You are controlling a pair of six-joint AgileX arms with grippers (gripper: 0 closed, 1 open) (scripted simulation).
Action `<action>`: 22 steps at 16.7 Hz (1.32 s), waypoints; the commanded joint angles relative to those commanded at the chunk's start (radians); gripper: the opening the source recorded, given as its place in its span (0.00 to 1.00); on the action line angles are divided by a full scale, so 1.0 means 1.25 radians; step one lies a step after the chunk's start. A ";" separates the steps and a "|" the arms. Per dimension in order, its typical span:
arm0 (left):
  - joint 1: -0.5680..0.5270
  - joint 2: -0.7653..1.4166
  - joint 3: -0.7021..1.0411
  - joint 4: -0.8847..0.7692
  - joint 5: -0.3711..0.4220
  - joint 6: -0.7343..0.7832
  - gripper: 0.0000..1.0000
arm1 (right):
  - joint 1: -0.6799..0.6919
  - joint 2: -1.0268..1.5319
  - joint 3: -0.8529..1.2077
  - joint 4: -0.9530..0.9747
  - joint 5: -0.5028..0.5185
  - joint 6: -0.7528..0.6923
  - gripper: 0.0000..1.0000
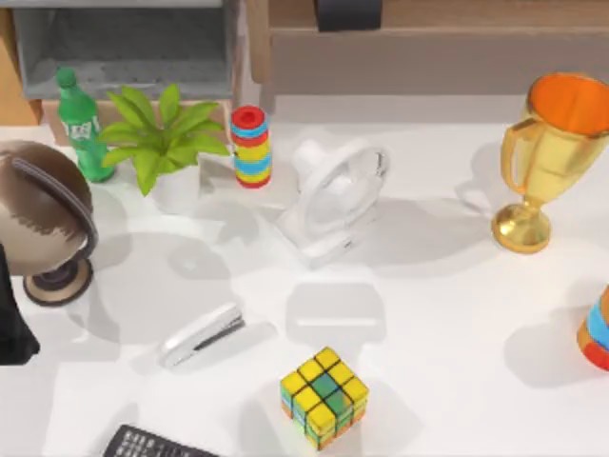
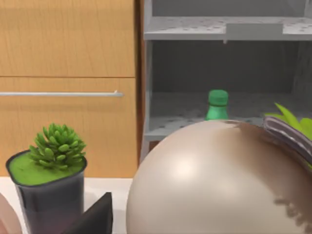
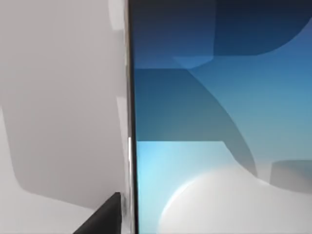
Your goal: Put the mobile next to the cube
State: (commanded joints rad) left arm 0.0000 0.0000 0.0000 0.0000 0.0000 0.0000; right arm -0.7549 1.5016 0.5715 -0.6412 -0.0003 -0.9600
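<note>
The cube (image 1: pixel 324 397), with yellow, green, orange and blue stickers, sits on the white table near the front middle. The mobile (image 3: pixel 219 122) appears very close in the right wrist view, its glossy blue-to-white screen lying flat with a thin dark frame along one long edge. A dark part of my right gripper (image 3: pixel 105 217) sits right beside that edge. My left arm (image 1: pixel 9 319) is parked at the table's far left, in front of the globe. A dark corner of the left gripper (image 2: pixel 92 217) shows in the left wrist view.
A white stapler (image 1: pixel 202 335) and a black keypad device (image 1: pixel 152 445) lie left of the cube. Farther back stand a globe (image 1: pixel 43 214), green bottle (image 1: pixel 81 119), potted plant (image 1: pixel 162 138), ring stack (image 1: pixel 251 145), white fan (image 1: pixel 333 195) and gold trophy (image 1: pixel 552 152).
</note>
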 joint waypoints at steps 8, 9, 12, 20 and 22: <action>0.000 0.000 0.000 0.000 0.000 0.000 1.00 | 0.000 -0.048 0.035 -0.082 -0.002 0.009 0.00; 0.000 0.000 0.000 0.000 0.000 0.000 1.00 | 0.000 -0.052 0.038 -0.088 -0.002 0.009 0.00; 0.000 0.000 0.000 0.000 0.000 0.000 1.00 | 0.000 -0.063 0.048 -0.109 -0.002 0.009 0.00; 0.000 0.000 0.000 0.000 0.000 0.000 1.00 | 0.004 -0.077 0.061 -0.131 -0.002 0.014 0.00; 0.000 0.000 0.000 0.000 0.000 0.000 1.00 | 0.022 -0.098 0.078 -0.154 0.001 0.034 0.00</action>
State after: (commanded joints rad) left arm 0.0000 0.0000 0.0000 0.0000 0.0000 0.0000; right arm -0.7271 1.3785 0.6689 -0.8335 0.0010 -0.9174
